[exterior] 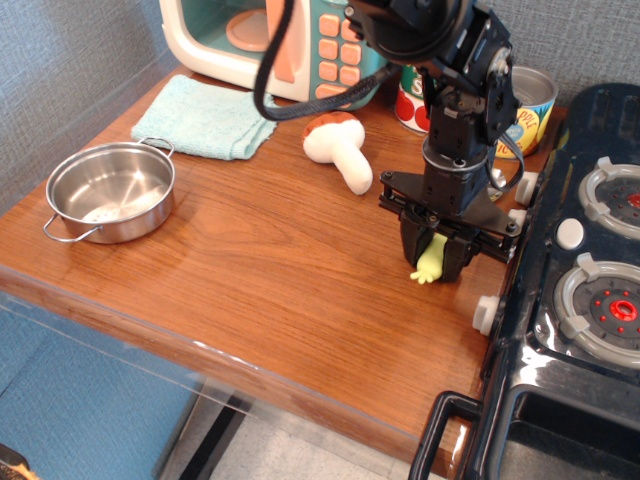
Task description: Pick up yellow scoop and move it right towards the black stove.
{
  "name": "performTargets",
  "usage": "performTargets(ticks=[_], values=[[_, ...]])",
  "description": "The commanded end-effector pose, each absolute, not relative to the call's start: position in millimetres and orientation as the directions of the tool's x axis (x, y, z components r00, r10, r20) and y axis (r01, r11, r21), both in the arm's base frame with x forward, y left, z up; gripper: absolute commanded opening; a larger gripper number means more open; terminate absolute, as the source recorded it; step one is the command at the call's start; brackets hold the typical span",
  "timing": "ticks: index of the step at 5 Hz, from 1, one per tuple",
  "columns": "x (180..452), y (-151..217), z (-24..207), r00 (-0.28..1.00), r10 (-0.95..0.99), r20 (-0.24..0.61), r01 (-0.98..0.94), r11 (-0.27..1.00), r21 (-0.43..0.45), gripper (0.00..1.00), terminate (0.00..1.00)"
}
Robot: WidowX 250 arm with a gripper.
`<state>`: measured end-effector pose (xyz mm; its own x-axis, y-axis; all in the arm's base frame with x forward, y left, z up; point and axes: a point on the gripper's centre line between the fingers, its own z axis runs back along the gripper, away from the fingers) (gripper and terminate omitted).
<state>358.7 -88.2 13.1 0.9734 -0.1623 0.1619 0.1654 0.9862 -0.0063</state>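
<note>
My gripper [438, 252] is shut on the yellow scoop [428, 262] and holds it just above the wooden table, close to the left edge of the black stove [580, 300]. The pale yellow-green handle with its frilled end shows, pointing down-left out of the fingers. The metal bowl is partly hidden behind the gripper body. The stove stands at the right with grey ringed burners, red centres and white knobs.
A white toy mushroom [340, 150] lies left of the arm. A steel pan [110, 190] sits at the left, a teal cloth [205, 120] behind it. The toy microwave [290, 45] and a pineapple can [530, 100] stand at the back; a tomato sauce can is mostly hidden.
</note>
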Motion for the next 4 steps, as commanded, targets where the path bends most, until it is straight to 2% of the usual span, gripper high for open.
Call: performTargets(ticks=[1, 2, 3, 4], values=[[364.7, -76.0, 30.4, 0.968, -0.134, 0.21, 0.132, 0.991, 0.025, 0.0, 0.0], [359.6, -73.3, 35.6, 0.97, -0.127, 0.207, 0.125, 0.992, 0.025, 1.0, 0.0], [355.7, -72.7, 46.0, 0.968, -0.118, 0.221, 0.117, 0.993, 0.015, 1.0, 0.0], [353.8, -72.5, 70.9, 0.954, -0.13, 0.271, 0.129, 0.991, 0.021, 1.0, 0.0]])
